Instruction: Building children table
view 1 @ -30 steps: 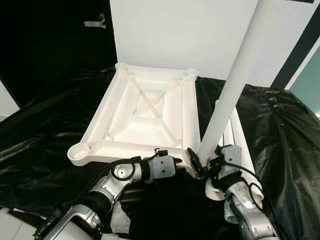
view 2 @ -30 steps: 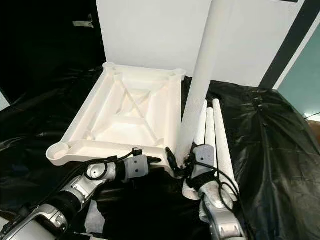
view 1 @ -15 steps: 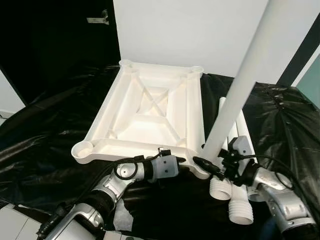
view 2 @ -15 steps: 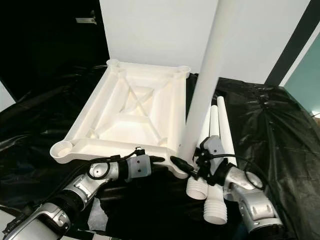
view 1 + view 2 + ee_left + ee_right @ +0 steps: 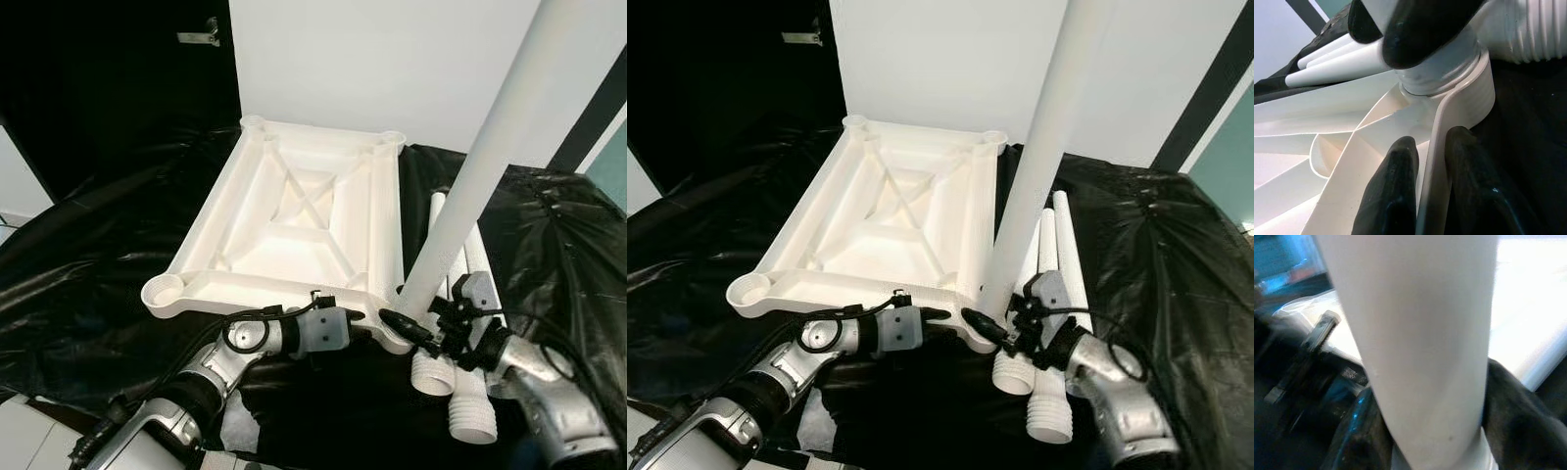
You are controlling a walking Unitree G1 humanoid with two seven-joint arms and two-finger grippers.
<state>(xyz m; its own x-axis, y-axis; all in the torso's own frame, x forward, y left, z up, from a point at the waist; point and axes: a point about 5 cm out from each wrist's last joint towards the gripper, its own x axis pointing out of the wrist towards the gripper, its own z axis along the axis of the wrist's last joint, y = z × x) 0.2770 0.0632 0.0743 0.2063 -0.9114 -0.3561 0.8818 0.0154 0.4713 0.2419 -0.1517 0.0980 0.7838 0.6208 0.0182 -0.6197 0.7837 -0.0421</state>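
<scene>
Right pincer (image 5: 416, 331) grips the upright leg (image 5: 480, 166) in the tabletop's (image 5: 294, 211) corner; left pincer (image 5: 364, 328) clamps its rim.

Table leg (image 5: 480, 166) about as upright as before.

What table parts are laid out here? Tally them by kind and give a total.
White tabletop, upside down: 1
Upright leg, standing in its corner socket: 1
Loose legs, lying on the black sheet: 3
Total: 5
</scene>
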